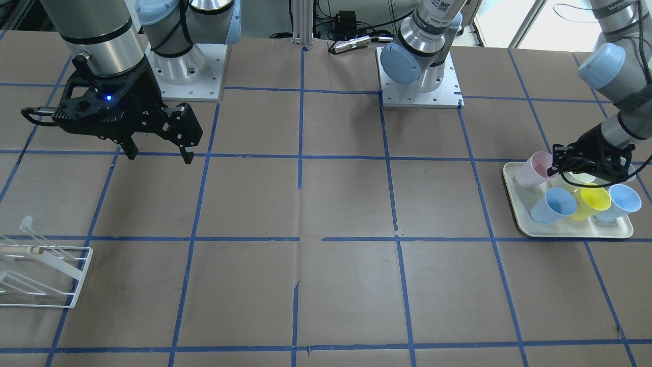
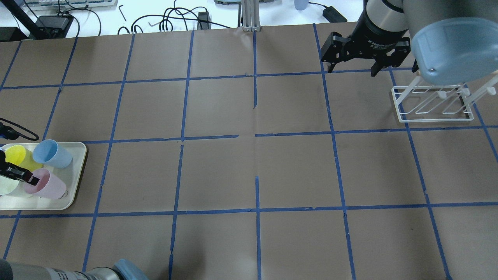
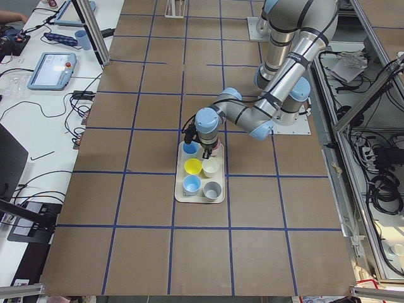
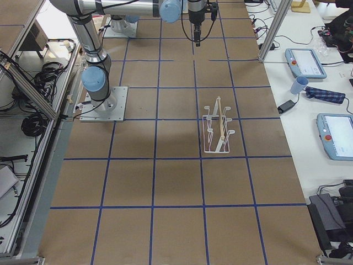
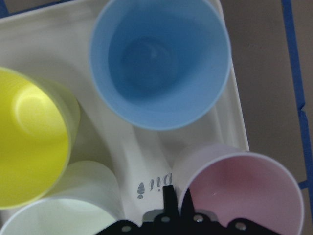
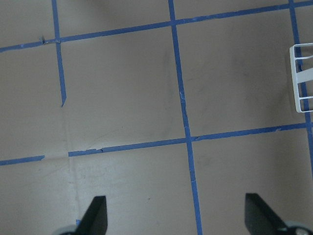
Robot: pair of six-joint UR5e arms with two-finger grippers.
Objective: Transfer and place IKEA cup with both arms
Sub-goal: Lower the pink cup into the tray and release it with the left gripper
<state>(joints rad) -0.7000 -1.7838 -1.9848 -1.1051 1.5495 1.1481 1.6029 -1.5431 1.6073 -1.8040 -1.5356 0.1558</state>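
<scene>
The pale pink IKEA cup [image 1: 531, 172] stands upright on the cream tray [image 1: 575, 232], at the corner nearest the robot's base. It also shows in the overhead view [image 2: 49, 187] and the left wrist view [image 5: 244, 196]. My left gripper [image 1: 556, 160] is low over the tray. Its fingertips [image 5: 169, 196] stand close together across the pink cup's rim, one inside and one outside. My right gripper [image 1: 158, 153] is open and empty and hangs above bare table far from the tray. It also shows in the overhead view [image 2: 352, 72].
Two light-blue cups [image 1: 552, 205], a yellow cup [image 1: 593, 200] and a cream cup [image 5: 63, 210] crowd the tray around the pink one. A white wire rack [image 2: 432, 105] stands on the right arm's side. The table is brown paper with blue tape lines.
</scene>
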